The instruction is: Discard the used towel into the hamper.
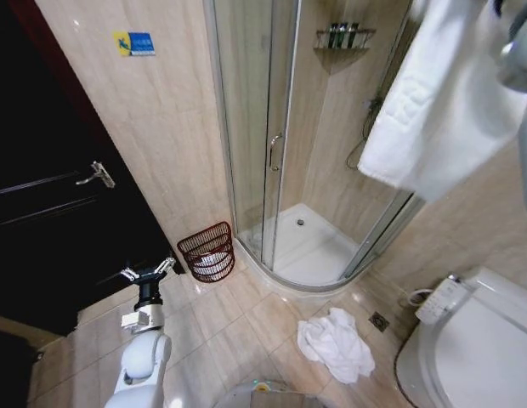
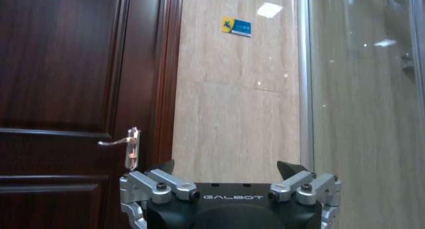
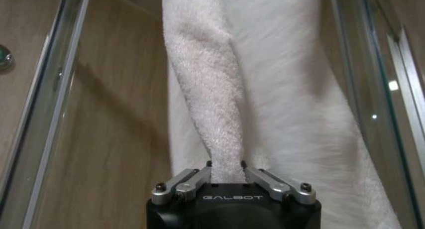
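left arm (image 1: 140, 361): white, round and smooth
left gripper (image 2: 226, 174): black block, silver metal fingers (image 2: 159, 181), small dark screws
marking: white letters "GALBOT"
right gripper (image 3: 226, 174): black body, silver links, same letters

White towel (image 1: 442, 102), reddish-brown openwork hamper (image 1: 208, 252), dark brown door (image 2: 73, 89), beige tiled wall (image 1: 153, 127).

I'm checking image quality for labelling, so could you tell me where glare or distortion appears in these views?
Head view: wide-angle bending tilts the shower glass. Left wrist view: bright ceiling-light reflections on the wall tile and glass. Right wrist view: the white towel between the right gripper fingers looks soft, without glare.
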Available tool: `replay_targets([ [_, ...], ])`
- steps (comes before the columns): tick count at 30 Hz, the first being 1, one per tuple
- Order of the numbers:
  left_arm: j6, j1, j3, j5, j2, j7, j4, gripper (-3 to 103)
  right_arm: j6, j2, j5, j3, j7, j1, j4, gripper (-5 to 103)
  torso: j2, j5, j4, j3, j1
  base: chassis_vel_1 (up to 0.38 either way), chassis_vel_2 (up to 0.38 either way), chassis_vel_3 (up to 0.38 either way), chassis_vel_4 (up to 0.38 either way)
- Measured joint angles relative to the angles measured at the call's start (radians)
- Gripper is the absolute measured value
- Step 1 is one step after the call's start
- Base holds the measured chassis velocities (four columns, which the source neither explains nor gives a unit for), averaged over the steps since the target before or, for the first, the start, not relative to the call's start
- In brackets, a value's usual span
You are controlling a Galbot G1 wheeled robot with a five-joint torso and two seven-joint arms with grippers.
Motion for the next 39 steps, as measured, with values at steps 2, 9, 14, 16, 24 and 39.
replay_targets([
  [2, 0.001, 0.000, 0.001, 0.005, -0.005, 0.000, -0.002, 100, 0.000, -0.010, 0.008, 0.014, 0.000, -0.015, 0.016, 8, 0.000, -0.0005, 0.0004, 0.000, 0.000, 0.000, 0.000, 0.000, 0.000],
  [9, 0.005, 0.001, 0.005, 0.011, -0.006, 0.001, -0.013, 100, 0.000, -0.057, 0.033, 0.121, 0.003, -0.179, 0.119, 8, 0.001, -0.0016, 0.0004, -0.001, -0.001, 0.000, 0.000, 0.000, 0.000],
  [14, 0.014, 0.003, 0.010, 0.012, -0.006, 0.002, -0.023, 100, 0.008, -0.108, 0.063, 0.250, 0.005, -0.407, 0.231, 8, 0.001, -0.0006, -0.0001, -0.001, -0.001, 0.000, 0.000, 0.000, 0.000],
  [16, 0.015, 0.004, 0.012, 0.013, -0.007, 0.002, -0.026, 100, 0.013, -0.123, 0.073, 0.274, 0.008, -0.458, 0.257, 8, 0.001, -0.0004, -0.0001, -0.001, -0.001, 0.000, 0.000, 0.000, 0.000],
  [24, 0.008, 0.026, 0.022, 0.018, -0.025, 0.002, -0.038, 100, 0.031, -0.139, 0.102, 0.400, 0.056, -0.711, 0.400, 8, 0.001, -0.0016, 0.0003, -0.001, -0.001, 0.000, 0.000, 0.000, 0.000],
  [39, -0.016, 0.054, 0.013, -0.009, -0.004, 0.000, -0.045, 100, 0.032, -0.002, 0.020, 0.586, 0.089, -1.212, 0.651, 8, 0.001, -0.0011, 0.0003, 0.000, 0.000, 0.000, 0.000, 0.000, 0.000],
])
